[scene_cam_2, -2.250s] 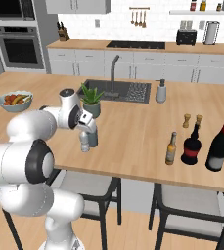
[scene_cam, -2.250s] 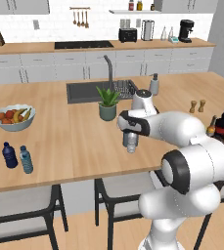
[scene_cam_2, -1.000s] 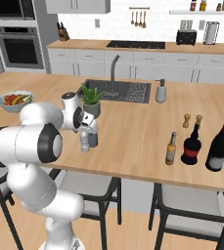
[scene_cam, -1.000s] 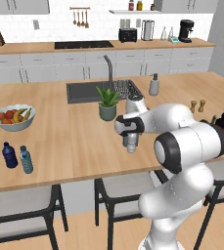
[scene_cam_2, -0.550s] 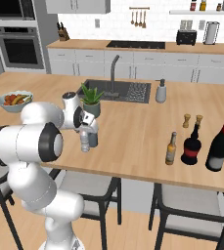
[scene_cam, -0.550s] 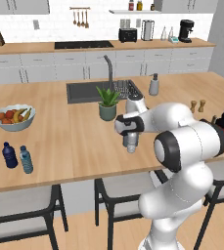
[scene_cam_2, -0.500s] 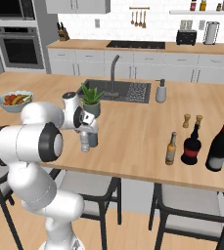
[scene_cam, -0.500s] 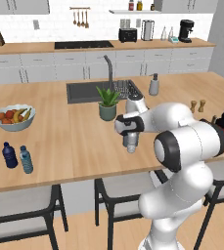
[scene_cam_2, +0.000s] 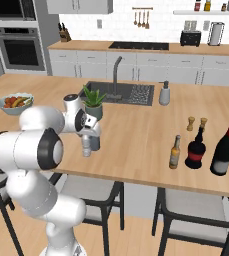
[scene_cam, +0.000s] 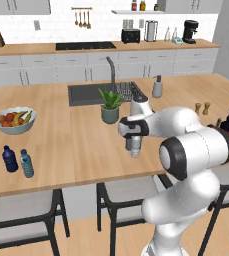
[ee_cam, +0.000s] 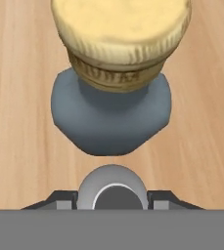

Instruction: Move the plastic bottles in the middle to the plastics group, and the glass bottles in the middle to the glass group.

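The small clear bottle (scene_cam_2: 87, 148) stood near the counter's (scene_cam: 76, 150) front edge, directly under the gripper (scene_cam: 134, 141), with the wider grey bottle (ee_cam: 111, 114) and its tan stopper (ee_cam: 121, 36) touching or just behind it. The fingers seemed to straddle the small bottle's cap (ee_cam: 111, 191), though I couldn't tell whether they were pressing it. A potted plant (scene_cam: 109, 106) stood just behind. Left were two blue bottles (scene_cam: 17, 161) and a fruit bowl (scene_cam: 14, 120); right, the amber bottle (scene_cam_2: 174, 152) beside two dark wine bottles (scene_cam_2: 208, 148).
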Robot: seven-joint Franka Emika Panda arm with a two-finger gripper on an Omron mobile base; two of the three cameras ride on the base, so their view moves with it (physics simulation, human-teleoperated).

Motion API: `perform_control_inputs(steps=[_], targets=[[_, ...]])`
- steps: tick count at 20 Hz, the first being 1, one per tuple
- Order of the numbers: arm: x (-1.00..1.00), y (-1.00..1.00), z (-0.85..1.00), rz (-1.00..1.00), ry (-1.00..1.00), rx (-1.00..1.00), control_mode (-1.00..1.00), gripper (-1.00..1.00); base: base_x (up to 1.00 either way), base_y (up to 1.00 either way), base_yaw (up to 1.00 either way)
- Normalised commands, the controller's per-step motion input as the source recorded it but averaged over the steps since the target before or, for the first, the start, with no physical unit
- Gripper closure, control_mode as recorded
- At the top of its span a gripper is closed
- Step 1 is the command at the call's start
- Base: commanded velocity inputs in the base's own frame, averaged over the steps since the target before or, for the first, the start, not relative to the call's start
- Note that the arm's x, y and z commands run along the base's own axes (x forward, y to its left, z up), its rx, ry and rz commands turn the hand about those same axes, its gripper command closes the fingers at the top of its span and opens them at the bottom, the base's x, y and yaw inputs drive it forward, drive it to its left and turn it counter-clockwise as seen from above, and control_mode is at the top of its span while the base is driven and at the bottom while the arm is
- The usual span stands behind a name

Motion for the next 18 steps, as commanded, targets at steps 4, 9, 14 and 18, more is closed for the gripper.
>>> perform_control_inputs(steps=[4,9,14,18], targets=[[-0.44,0.05,0.25,0.02,0.00,0.00,-1.00,1.00,0.00,0.00,0.00],[-0.50,0.25,0.31,0.04,0.00,0.00,-1.00,1.00,0.00,0.00,0.00],[-0.41,0.52,0.25,0.06,0.01,0.00,-1.00,1.00,0.00,0.00,0.00],[-0.35,0.73,0.16,0.12,0.00,0.02,-1.00,1.00,0.00,0.00,0.00]])
